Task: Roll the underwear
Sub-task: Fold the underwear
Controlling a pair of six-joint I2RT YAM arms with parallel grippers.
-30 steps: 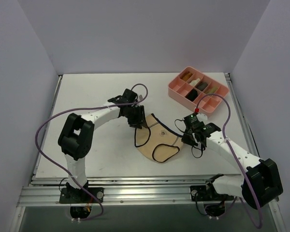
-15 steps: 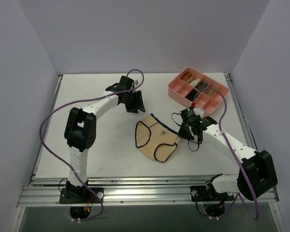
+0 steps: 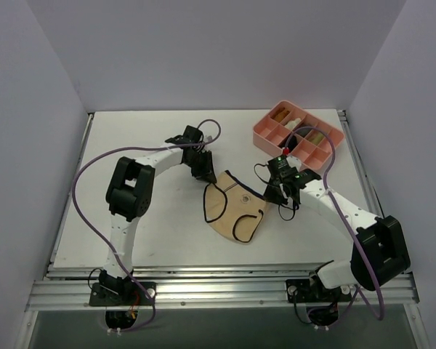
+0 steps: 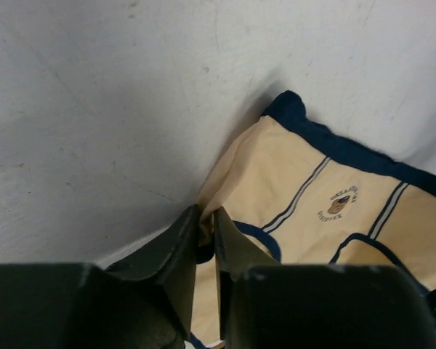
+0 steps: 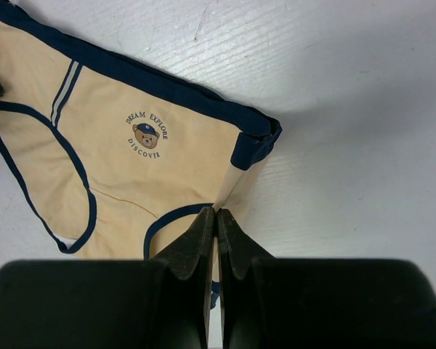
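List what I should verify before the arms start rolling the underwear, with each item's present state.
1. Grip of the left gripper on the underwear: the cloth's lifted edge sits in the narrow slit between its jaws, but whether the hold is firm: cannot tell.
2. Grip of the right gripper at the opposite side: shut, with a fold of cloth running up into its tips: ok.
3. Cloth spread flat with the bear print up, not yet rolled: ok.
4. The pink tray stands apart from the cloth: ok.
5. Bare table beside the cloth to roll on: ok.
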